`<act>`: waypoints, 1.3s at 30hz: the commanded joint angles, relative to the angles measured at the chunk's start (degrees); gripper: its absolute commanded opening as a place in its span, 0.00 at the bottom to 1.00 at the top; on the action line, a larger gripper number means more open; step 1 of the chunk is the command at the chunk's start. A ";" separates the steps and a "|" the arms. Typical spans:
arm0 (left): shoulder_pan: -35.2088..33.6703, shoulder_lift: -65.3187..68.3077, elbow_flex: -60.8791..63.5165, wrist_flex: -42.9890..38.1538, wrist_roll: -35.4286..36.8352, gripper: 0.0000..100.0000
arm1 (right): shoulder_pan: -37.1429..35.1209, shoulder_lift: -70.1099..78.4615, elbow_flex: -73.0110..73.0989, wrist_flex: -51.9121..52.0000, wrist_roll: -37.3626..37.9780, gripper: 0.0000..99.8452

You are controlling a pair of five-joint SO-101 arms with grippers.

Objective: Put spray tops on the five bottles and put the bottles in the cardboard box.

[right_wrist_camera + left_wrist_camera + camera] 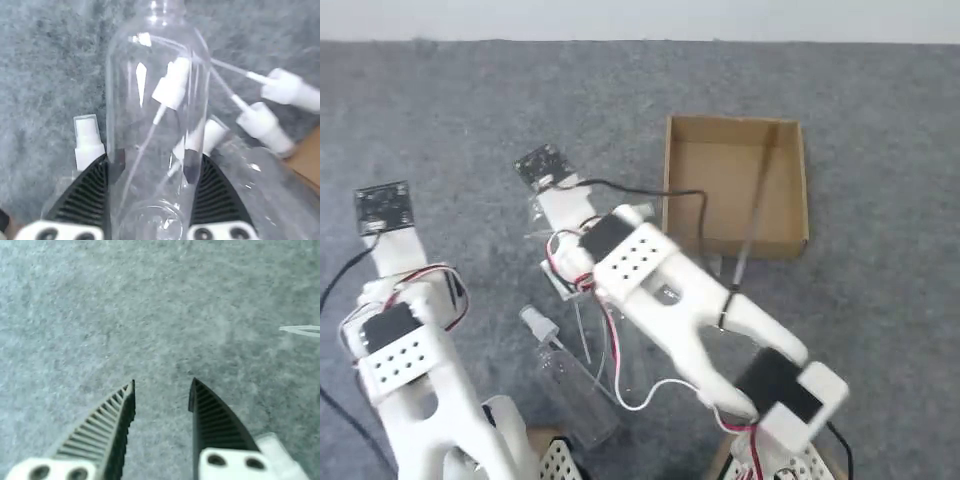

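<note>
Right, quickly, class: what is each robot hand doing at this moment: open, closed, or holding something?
Left hand: open, holding nothing, above the grey carpet.
Right hand: closed on a clear bottle.

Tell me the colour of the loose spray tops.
The spray tops are white; the right wrist view shows them best.

The cardboard box (720, 190) (brown, open-topped) sits upright at the far right. A capped bottle (575, 390), clear with a white spray top (535, 322), lies on its side near centre. An uncapped clear bottle (150, 100) is clamped in the right gripper (152, 161). Several loose spray tops (262, 122) with dip tubes lie just beside it.
</note>
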 commanded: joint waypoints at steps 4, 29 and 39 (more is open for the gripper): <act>-3.25 0.00 -5.05 -1.49 1.23 0.16 | -3.21 3.65 -0.44 -3.12 -2.11 0.06; -3.16 0.00 -3.12 -1.41 1.23 0.16 | -3.74 5.49 -0.35 -1.45 -2.90 0.28; -3.16 0.09 -3.12 -1.41 1.14 0.16 | 0.31 -2.24 -9.32 15.16 1.85 0.26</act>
